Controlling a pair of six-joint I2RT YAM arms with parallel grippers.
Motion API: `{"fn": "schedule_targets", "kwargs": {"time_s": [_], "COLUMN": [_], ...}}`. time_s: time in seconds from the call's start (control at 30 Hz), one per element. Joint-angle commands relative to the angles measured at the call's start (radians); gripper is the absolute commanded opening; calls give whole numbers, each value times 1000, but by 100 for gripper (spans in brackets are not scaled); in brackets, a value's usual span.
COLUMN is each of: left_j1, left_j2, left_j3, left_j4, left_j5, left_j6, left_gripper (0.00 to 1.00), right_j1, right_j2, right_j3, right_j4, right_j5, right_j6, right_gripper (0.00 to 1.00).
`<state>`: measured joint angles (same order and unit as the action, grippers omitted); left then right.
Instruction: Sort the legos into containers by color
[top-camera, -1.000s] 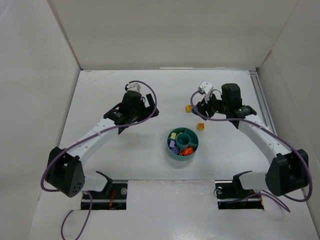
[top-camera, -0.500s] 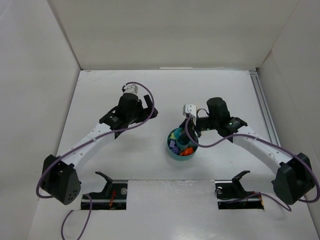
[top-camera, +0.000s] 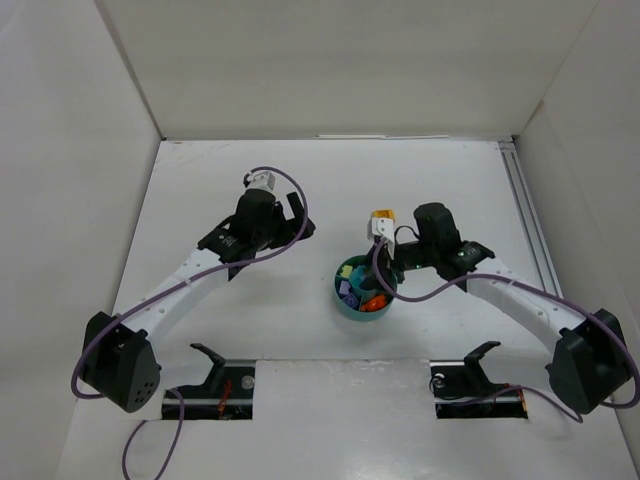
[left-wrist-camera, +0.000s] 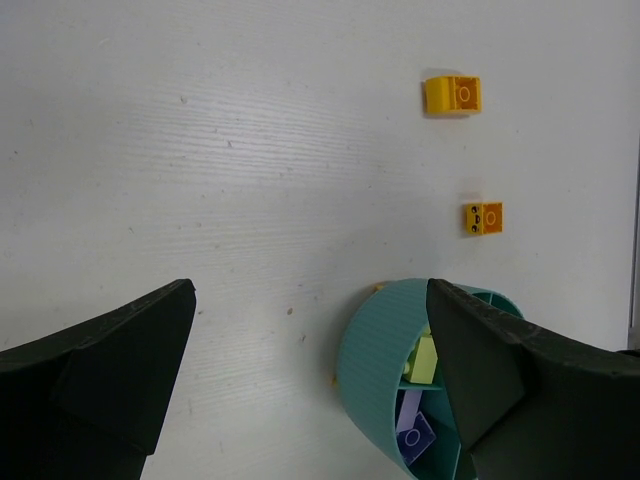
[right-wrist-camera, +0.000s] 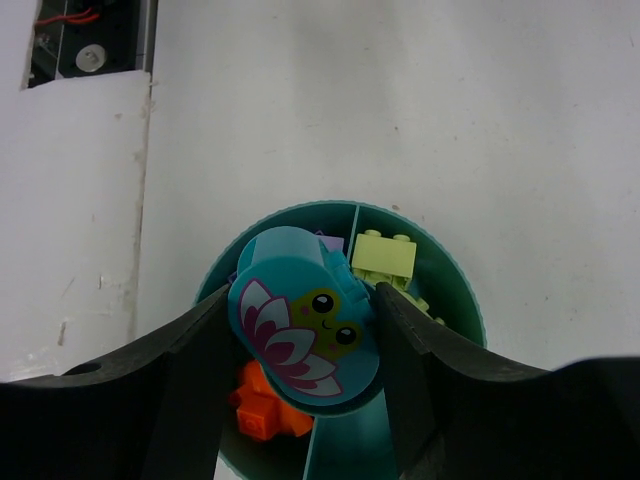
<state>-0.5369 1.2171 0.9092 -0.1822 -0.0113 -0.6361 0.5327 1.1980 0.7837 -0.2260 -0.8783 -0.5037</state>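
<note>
The right gripper (right-wrist-camera: 305, 300) hangs over the dish (right-wrist-camera: 450, 285), its jaws partly closed on a teal piece (right-wrist-camera: 300, 335) printed with a flower and a face. The piece sits above the middle of the dish; whether it touches the dish I cannot tell. In the sections around it lie a lime brick (right-wrist-camera: 383, 258), an orange piece (right-wrist-camera: 262, 412) and a purple brick (left-wrist-camera: 418, 438). The left gripper (left-wrist-camera: 310, 290) hovers over the table (left-wrist-camera: 200, 150) to the left of the dish, jaws wide apart and holding nothing. On the table past the dish's far side lie an orange brick (left-wrist-camera: 482, 217), near the rim, and a yellow brick (left-wrist-camera: 452, 95), farther off.
</note>
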Motion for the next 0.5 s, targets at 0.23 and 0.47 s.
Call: {"fn": "schedule_targets", "kwargs": {"time_s": [0.23, 0.47], "left_j1": [-2, -2], "left_j2": [-36, -27], "left_j3": [3, 3], "left_j4": [29, 29], "left_j5": [4, 4], "left_j6": [3, 3], "left_gripper": [100, 100], "right_j1": [12, 0], "right_j2": [-35, -70], "right_j3": [-9, -9], "right_j4": [34, 16], "right_j5": [-39, -4], "right_j6": [-6, -6], "right_gripper": [73, 70]}}
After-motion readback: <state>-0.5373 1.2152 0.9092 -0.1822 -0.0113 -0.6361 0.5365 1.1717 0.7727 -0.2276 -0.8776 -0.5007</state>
